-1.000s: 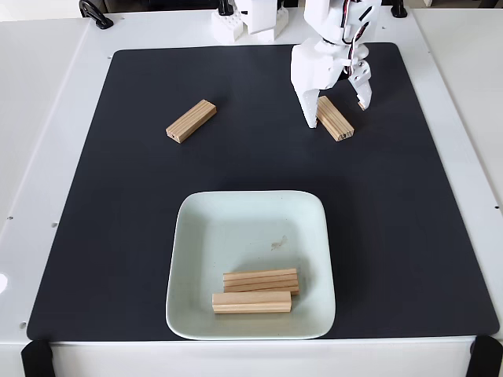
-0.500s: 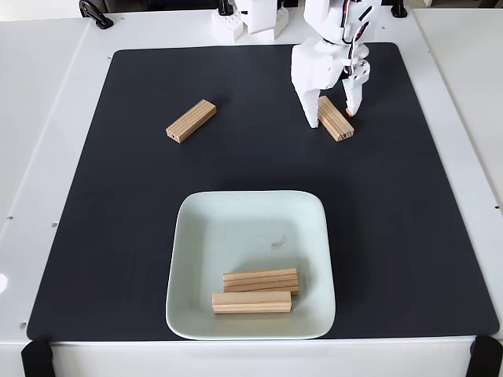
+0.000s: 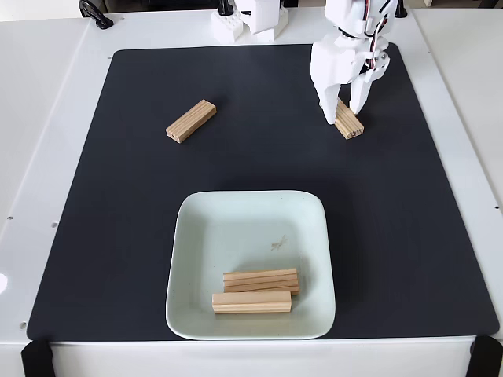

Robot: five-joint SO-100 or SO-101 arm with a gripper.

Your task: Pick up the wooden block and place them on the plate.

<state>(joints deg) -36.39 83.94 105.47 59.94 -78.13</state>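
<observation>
The pale mint plate [image 3: 185,236] sits near the front of the black mat. Two wooden blocks lie side by side in its lower half, one [image 3: 260,280] just behind the other [image 3: 251,301]. A third wooden block [image 3: 191,120] lies loose on the mat at the back left. At the back right, the white gripper [image 3: 343,112] points down with a finger on each side of a fourth wooden block [image 3: 350,126]. It is shut on that block, whose lower end pokes out below the fingers.
The black mat [image 3: 118,236] covers most of a white table [image 3: 39,157]. The arm's white base parts [image 3: 244,20] stand at the back edge. Black clamps [image 3: 35,357] sit at the front corners. Bare mat lies between the gripper and the plate.
The fingers closed from a wide straddle onto the back-right block. Gripper and block have shifted a little to the right together. The other blocks and the plate have not moved.
</observation>
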